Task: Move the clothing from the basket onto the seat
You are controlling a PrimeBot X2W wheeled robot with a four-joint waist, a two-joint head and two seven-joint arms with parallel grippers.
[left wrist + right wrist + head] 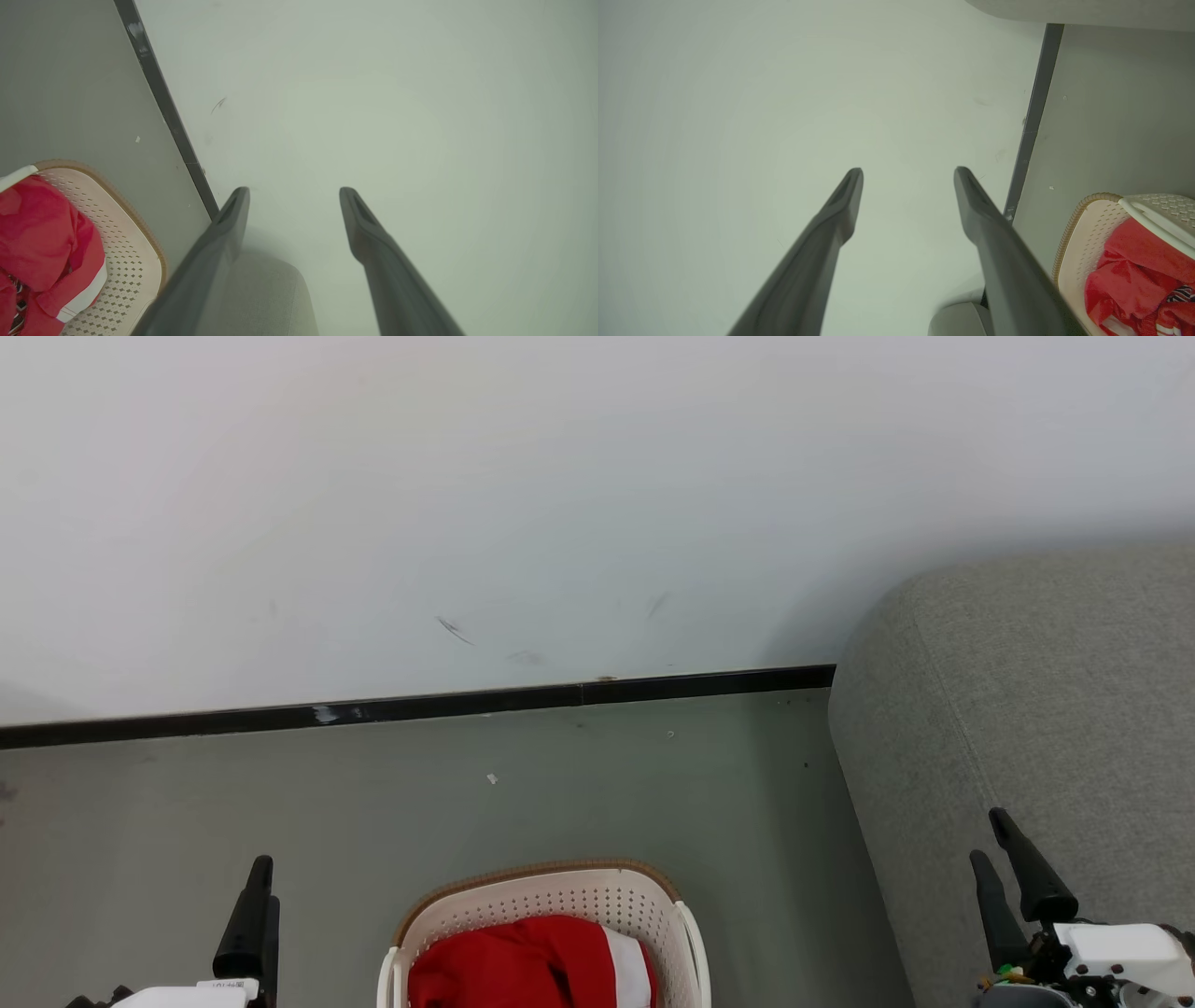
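While the red clothing (pixel 523 961) lay heaped inside the cream laundry basket (pixel 579 899), none of it showed on the visible part of the grey sofa (pixel 1027 709), which stood just to the right of the basket. The left tool (pixel 294 192) hung to the left of the basket and the right tool (pixel 908 171) to its right, over the sofa's edge. Both were spread wide and empty, clear of the fabric. The garments looked soft, light and limp, likely to sag and drag a neighbour along when lifted. A pinch on a raised fold at the top of the heap seemed the surest hold. The basket's perforated wall might snag a finger.
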